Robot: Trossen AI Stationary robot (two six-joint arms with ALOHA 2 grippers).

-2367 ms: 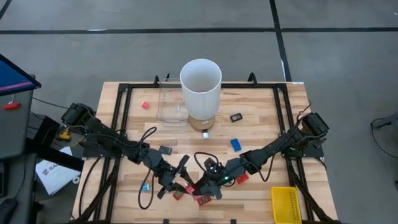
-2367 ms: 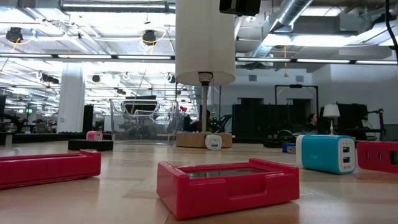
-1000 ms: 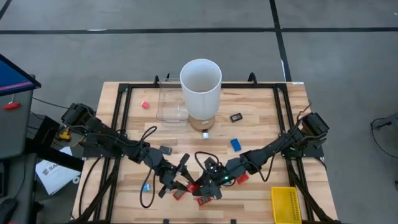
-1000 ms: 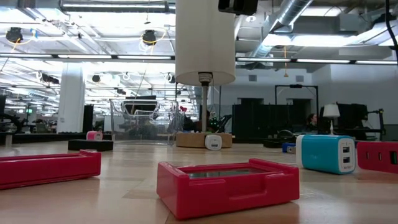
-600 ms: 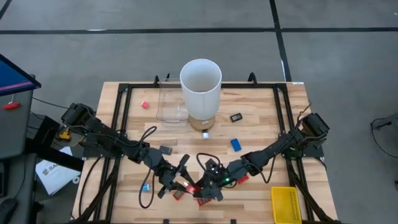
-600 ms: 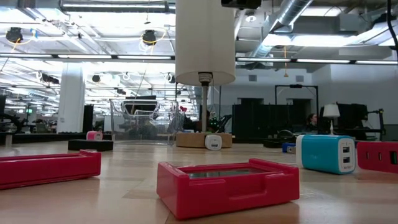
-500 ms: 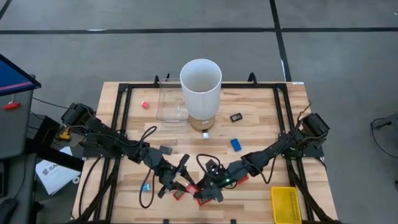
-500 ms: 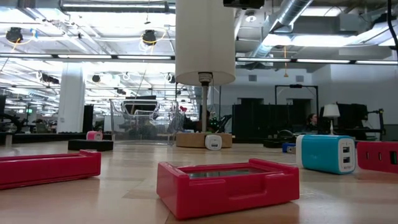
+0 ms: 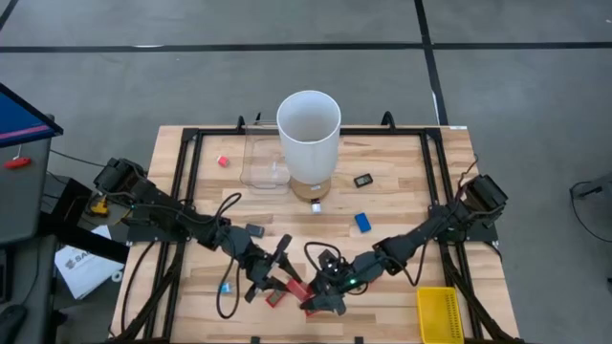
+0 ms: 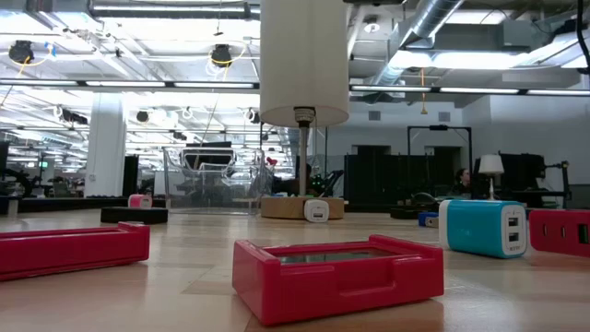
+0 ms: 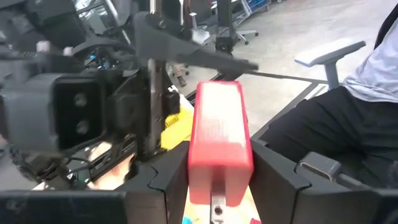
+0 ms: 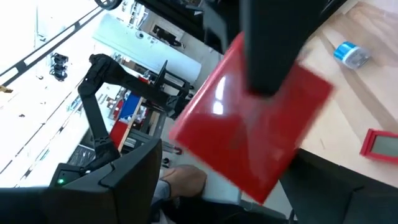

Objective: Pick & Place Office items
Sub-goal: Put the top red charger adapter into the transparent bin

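The two arms meet high over the near middle of the table (image 9: 402,191). The left gripper (image 9: 287,280) is clamped on a red block (image 11: 219,146), which stands upright between its dark fingers (image 11: 163,180) in the left wrist view. In the high view this block shows as a red sliver (image 9: 293,284) between the two arms. The right gripper (image 9: 317,298) sits just to the right of it, its fingers spread wide on either side of the same red block (image 12: 252,134), with a dark finger of the left gripper crossing in front of the block.

Other office items lie scattered on the wood. A flat red piece (image 9: 274,300) with a dark centre lies near the left gripper, and a small blue piece (image 9: 225,286) lies farther left. A black piece (image 9: 254,230) rests left of centre, a blue block (image 9: 363,222) right of centre, and another black piece (image 9: 363,180) beyond it. A tiny red piece (image 9: 223,161) lies at the far left.

A white cylinder (image 9: 309,134) stands at the far middle beside a clear box (image 9: 260,162). A yellow basket (image 9: 440,313) sits at the near right corner.
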